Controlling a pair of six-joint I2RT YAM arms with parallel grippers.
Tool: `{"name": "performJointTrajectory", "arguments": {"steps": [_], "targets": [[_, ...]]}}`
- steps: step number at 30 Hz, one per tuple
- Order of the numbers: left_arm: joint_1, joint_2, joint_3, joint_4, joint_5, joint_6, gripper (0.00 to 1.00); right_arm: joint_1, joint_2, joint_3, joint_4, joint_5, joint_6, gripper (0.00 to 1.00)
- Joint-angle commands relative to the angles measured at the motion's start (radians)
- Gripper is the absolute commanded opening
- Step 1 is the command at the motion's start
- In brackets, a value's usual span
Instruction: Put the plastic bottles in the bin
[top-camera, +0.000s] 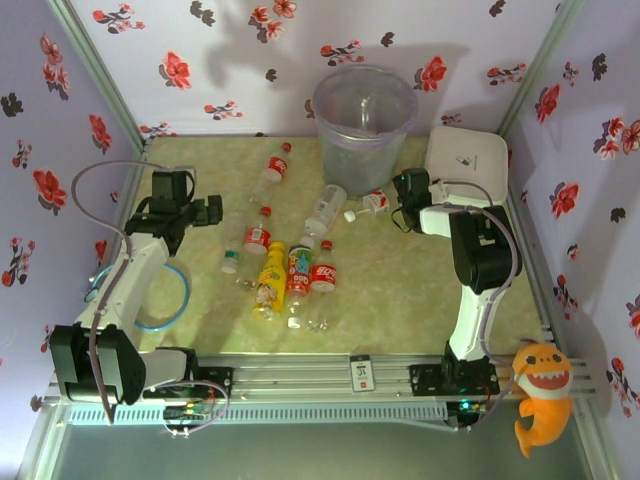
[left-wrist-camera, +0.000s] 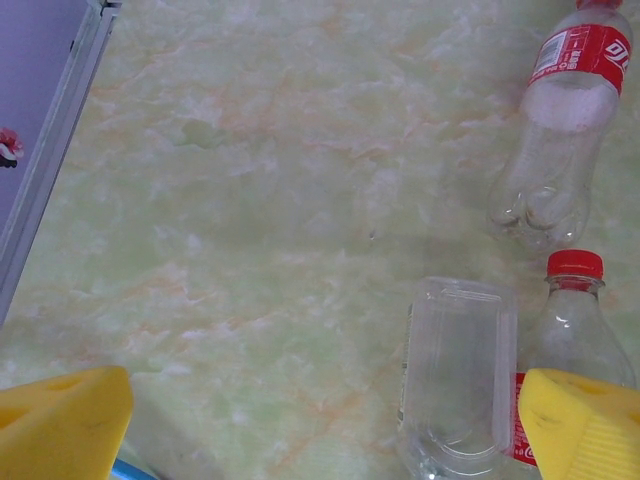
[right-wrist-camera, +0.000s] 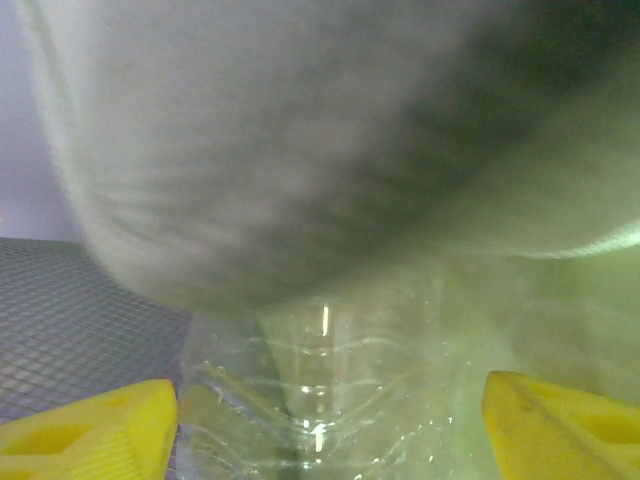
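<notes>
- At 9 o'clock on the desk (top-camera: 400, 300): left end effector (top-camera: 212, 210), fingers wide apart.
- Around desk centre: plastic bottles (top-camera: 257, 238) lying scattered, yellow bottle (top-camera: 271, 270) toward 6 o'clock.
- At 12 o'clock: bin (top-camera: 362, 150), upright by the far wall.
- At 2 o'clock: right end effector (top-camera: 403, 195), fingers flanking a clear bottle (right-wrist-camera: 320, 420); clamped or loose, cannot tell.

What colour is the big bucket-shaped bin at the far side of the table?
The bin is a translucent greyish-lavender, seen best in the top external view.
</notes>
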Motion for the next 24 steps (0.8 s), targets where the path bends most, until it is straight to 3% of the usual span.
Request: {"name": "performJointTrajectory", "arguments": {"steps": [1, 11, 24], "targets": [[-0.007, -0.027, -0.013, -0.006, -0.021, 0.017, 1.0, 0.009, -0.006, -0.039, -0.086, -0.051, -0.031, 0.77], [-0.008, -0.037, -0.014, -0.005, -0.023, 0.019, 1.0, 0.004, -0.113, -0.096, -0.201, -0.077, -0.164, 0.72], [-0.008, -0.044, -0.015, -0.005, -0.023, 0.011, 1.0, -0.009, -0.462, -0.194, -0.48, -0.075, -0.419, 0.61]]}}
